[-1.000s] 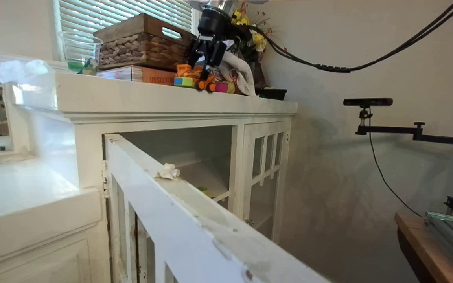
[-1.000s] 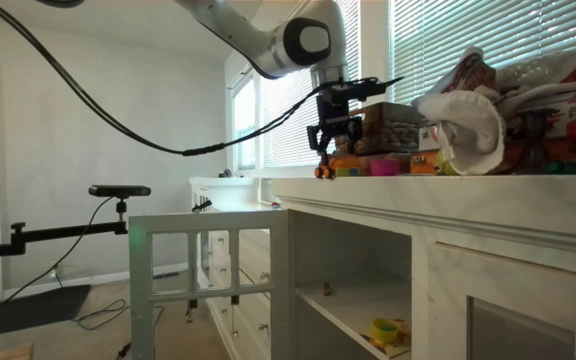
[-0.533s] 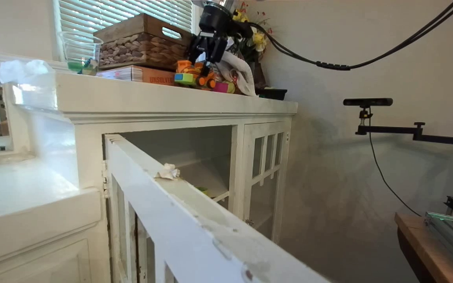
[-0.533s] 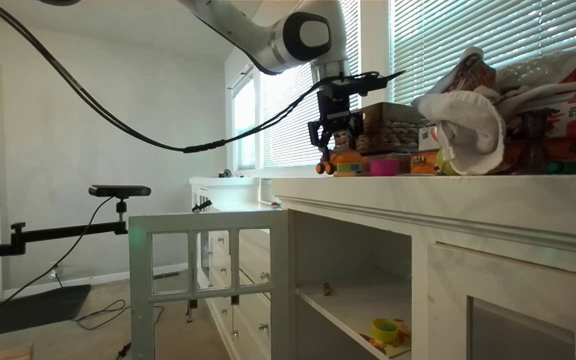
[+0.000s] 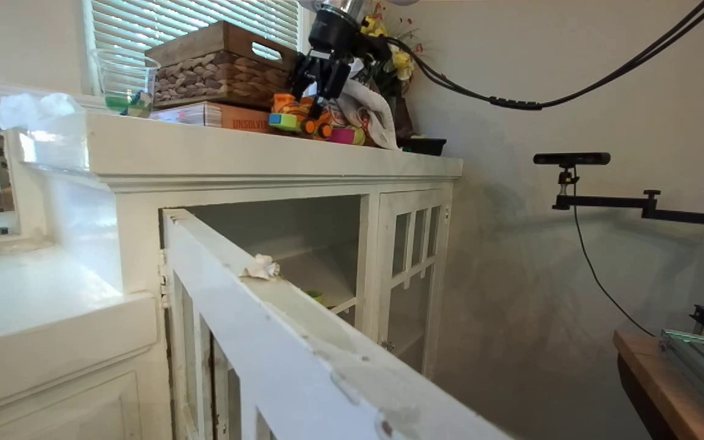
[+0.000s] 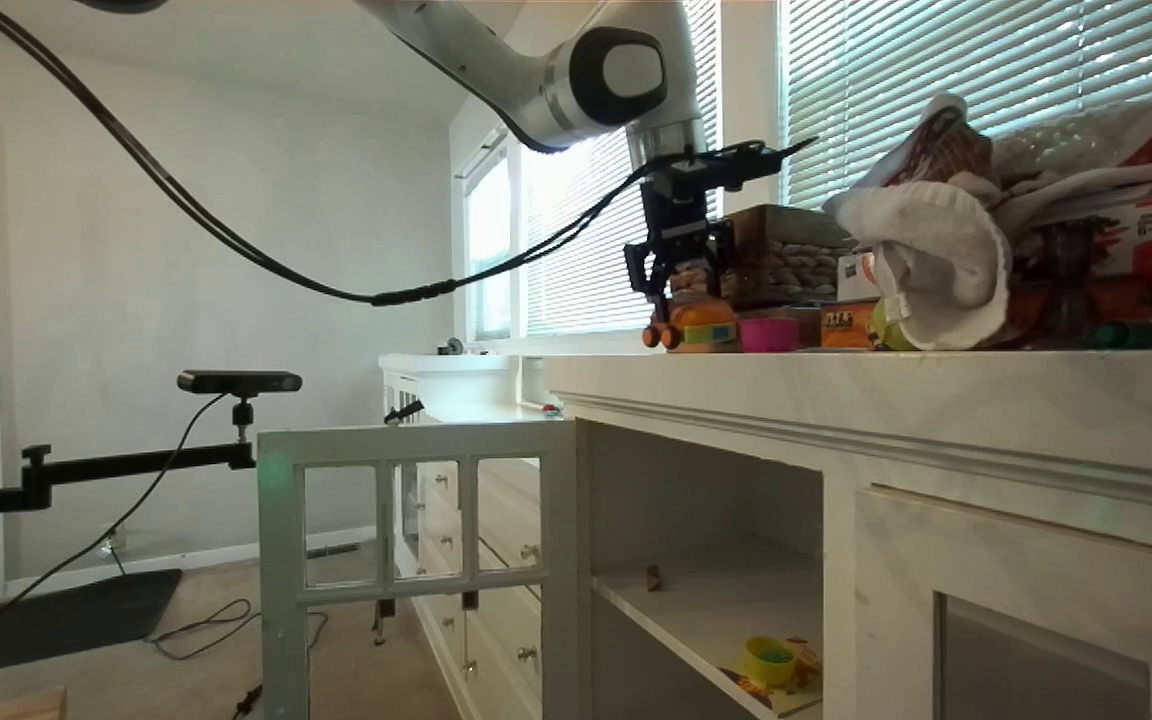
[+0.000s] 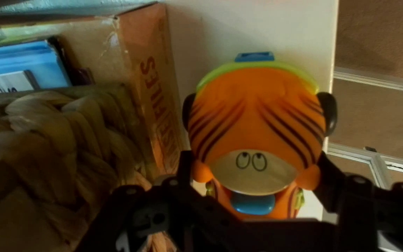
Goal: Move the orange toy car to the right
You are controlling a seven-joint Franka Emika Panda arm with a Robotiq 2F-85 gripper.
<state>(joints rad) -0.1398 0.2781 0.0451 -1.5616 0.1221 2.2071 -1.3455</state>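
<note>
Close to the front edge of the white cabinet (image 5: 236, 153), the claw (image 7: 255, 164) is pinching the orange toy car (image 7: 255, 133) by both sides, just beside a cardboard box (image 7: 149, 45) (whether the car is touching the cabinet is looking unclear). On the right in both exterior views, a pink cup (image 6: 768, 335) is sitting just beside the car, so a low sideways move could be knocking into it. The rounded body is probably giving the fingers (image 7: 329, 185) little flat surface, so such a bump could be twisting the car loose and over the edge.
</note>
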